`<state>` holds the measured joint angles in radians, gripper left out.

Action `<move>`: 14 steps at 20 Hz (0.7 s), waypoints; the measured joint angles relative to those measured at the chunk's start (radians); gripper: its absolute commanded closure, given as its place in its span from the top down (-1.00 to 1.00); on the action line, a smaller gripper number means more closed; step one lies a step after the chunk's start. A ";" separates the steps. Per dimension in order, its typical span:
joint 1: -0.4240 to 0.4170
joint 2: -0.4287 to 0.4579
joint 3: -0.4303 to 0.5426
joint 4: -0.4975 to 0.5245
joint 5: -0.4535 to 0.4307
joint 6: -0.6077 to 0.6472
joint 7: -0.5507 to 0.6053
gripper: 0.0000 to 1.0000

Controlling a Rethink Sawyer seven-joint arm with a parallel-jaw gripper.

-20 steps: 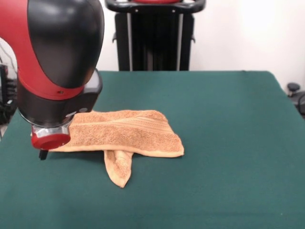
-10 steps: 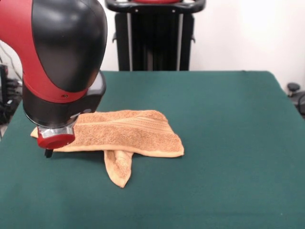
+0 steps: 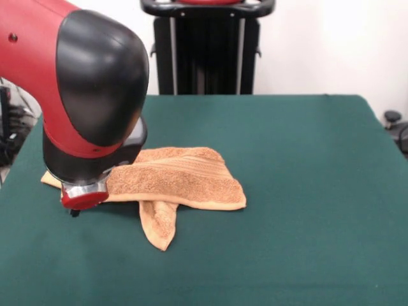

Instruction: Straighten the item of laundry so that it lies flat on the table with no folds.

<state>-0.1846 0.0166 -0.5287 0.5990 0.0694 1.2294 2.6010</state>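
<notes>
Orange-tan towel (image 3: 182, 180), apparently folded

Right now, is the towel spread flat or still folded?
Still folded. The orange-tan towel lies doubled over on the green table, with one end poking out from under its front edge as a narrow flap.

- No text, label, brand, number or sign can be read anywhere.
- The towel (image 3: 178, 175) carries only a ribbed woven band, with no lettering.
- The desk (image 3: 306, 159) top is plain green.
- The arm (image 3: 76, 95) shell shows no readable marking.
</notes>
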 measured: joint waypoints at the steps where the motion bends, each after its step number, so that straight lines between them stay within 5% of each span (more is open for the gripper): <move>1: 0.000 0.002 0.000 0.000 0.000 0.000 0.000 1.00; 14: 0.006 0.024 0.000 0.001 0.000 0.000 0.000 1.00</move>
<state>-0.1781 0.0409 -0.5288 0.6002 0.0696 1.2292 2.6010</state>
